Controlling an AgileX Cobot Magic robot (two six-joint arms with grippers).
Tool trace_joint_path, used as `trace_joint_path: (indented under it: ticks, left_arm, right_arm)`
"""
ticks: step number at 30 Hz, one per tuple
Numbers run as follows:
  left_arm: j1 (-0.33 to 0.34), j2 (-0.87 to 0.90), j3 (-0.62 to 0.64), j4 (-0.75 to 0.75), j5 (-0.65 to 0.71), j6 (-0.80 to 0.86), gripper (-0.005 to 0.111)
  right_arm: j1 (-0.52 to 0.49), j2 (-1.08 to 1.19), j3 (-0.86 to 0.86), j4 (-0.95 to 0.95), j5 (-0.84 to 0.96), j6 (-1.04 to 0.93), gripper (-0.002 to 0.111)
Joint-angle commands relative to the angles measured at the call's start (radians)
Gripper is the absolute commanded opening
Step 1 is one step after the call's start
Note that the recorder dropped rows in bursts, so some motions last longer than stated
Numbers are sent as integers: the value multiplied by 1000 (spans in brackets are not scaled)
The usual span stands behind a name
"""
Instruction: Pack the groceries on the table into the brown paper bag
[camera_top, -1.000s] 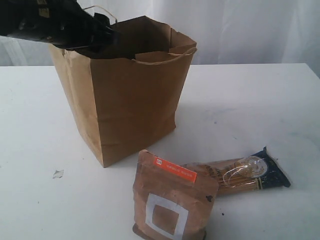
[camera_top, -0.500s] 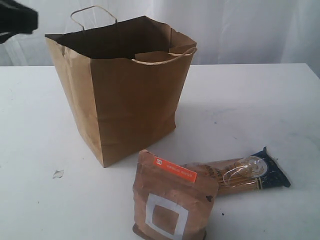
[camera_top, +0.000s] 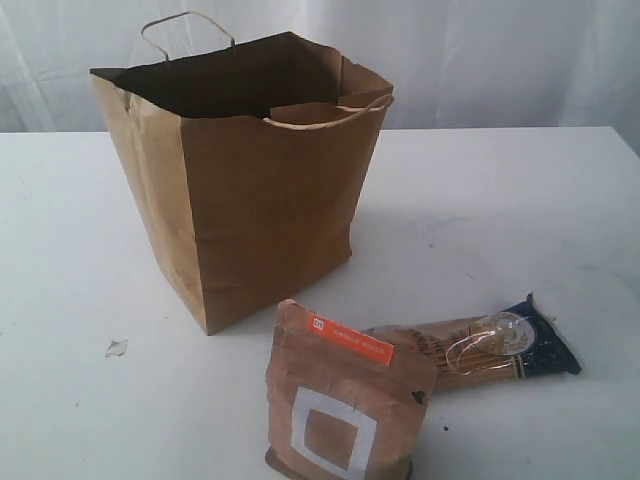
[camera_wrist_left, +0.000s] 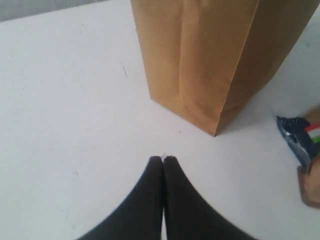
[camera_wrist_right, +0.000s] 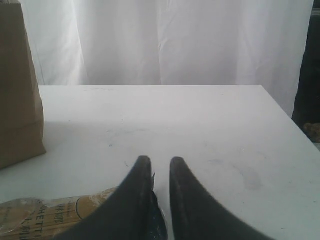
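Nearest to us stands the brown pouch with its white square and orange label strip, upright at the front edge of the counter. Just behind it, and touching or nearly so, lies the spaghetti pack, flat, with its dark blue end pointing away from the pouch. A small pale scrap lies well off to the other side. The right hand is held well above the counter, fingers a little parted and holding nothing. The left hand is clenched, fingers pressed together with nothing between them, above bare counter near a lower corner of the paper bag. That is the change we note: a second ago the left arm reached over the bag's mouth, half a second ago it was leaving the upper corner of the exterior view, and now it is gone from that view. We take it that one item has just gone in, leaving the pouch and the spaghetti to pack. Further back, the bag stands upright and open near the middle of the counter, creased, with its cord handles up and a flap of the rim folded inward; we cannot see what is inside it. Behind everything hangs a white curtain.
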Motion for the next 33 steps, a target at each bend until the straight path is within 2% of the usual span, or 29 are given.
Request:
trace_joint_path:
  ticks: [1,7,10,15,17,22,29,33]
  left_arm:
    - [-8,-6,6,-20,73,-2,0]
    - [-8,-6,43,-147,-39,-2,0]
    - [-8,-8,90,-191,-206,-2,0]
    - [-9,-8,235,-163,-592,-2,0]
    - [-14,-28,310,-154,-662,-2,0]
    - [-43,-126,468,-156,-656,-2,0]
    - [-45,-329,692,-166,-653,-2,0]
    - [-45,-466,779,-166,-704,-2,0]
  right_arm:
    - [-3,-5,4,0,-14,-4,14]
    - [-3,-5,4,0,-14,-4,14]
    - [-3,-5,4,0,-14,-4,14]
    - [-3,-5,4,0,-14,-4,14]
    - [-3,-5,4,0,-14,-4,14]
    - [-3,-5,4,0,-14,-4,14]
    - [-3,-5,4,0,-14,-4,14]
    - [-3,-5,4,0,-14,-4,14]
